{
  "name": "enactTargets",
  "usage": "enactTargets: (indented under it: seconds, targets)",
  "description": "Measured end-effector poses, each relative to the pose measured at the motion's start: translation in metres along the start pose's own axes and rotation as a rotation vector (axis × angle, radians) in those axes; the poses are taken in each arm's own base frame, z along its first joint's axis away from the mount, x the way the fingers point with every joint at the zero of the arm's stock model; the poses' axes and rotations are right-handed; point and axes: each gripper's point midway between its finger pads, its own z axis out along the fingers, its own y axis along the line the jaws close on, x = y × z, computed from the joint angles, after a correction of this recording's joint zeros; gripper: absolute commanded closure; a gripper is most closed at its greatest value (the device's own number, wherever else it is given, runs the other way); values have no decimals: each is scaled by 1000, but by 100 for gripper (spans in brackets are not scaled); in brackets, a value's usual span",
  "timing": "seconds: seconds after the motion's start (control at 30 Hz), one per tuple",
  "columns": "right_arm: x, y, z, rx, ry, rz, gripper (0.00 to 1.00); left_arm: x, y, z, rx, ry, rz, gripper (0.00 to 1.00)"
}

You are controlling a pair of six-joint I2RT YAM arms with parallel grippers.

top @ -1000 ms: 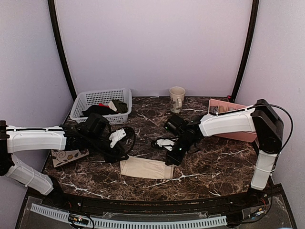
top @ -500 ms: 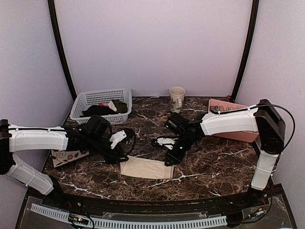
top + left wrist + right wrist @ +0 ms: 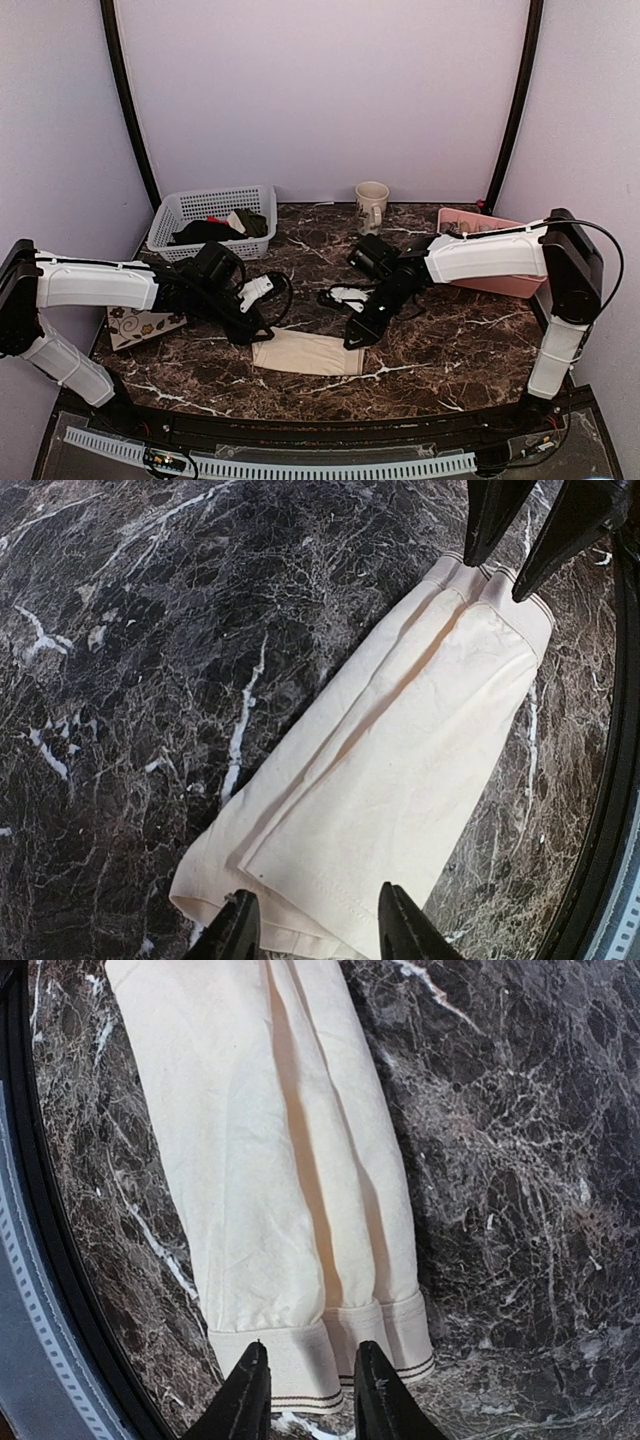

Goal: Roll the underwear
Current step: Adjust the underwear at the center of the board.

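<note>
R end effector: fingers spread, nothing pinched. Tips are poised at the striped-band end of the underwear, w/ cloth visible btwn them. Whether the tips touch the cloth can't be told. L end effector: fingers likewise spread, set at the opposite, plain end. No cloth is gripped.

The underwear is seen lying flat on the tabletop, lower centre of the top view, btwn the two arms. It is folded lengthwise into a long narrow strip w/ layered edges. No roll is started at either end.

Step in hand, as judged: fold done, rolling not yet begun, both end effectors set at the strip's ends. Next move, prob.: one end is to be pinched across its width, lifted slightly and turned over onto the strip. The other end should be pinned so the strip isn't dragged. Cloth is soft, so layers may slip apart if only the top ply is caught.

Basket and mug, upper part of the top view, are well apart from the work.
</note>
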Motion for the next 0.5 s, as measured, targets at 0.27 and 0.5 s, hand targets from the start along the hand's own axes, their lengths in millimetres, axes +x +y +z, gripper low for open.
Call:
enactTargets:
  seconds: [0.27, 0.5]
  targets:
    - [19, -5, 15, 1, 60, 4, 69, 0, 0, 0, 0, 0, 3, 56]
    - [23, -6, 19, -3, 76, 0, 100, 0, 1, 1, -2, 3, 10, 57]
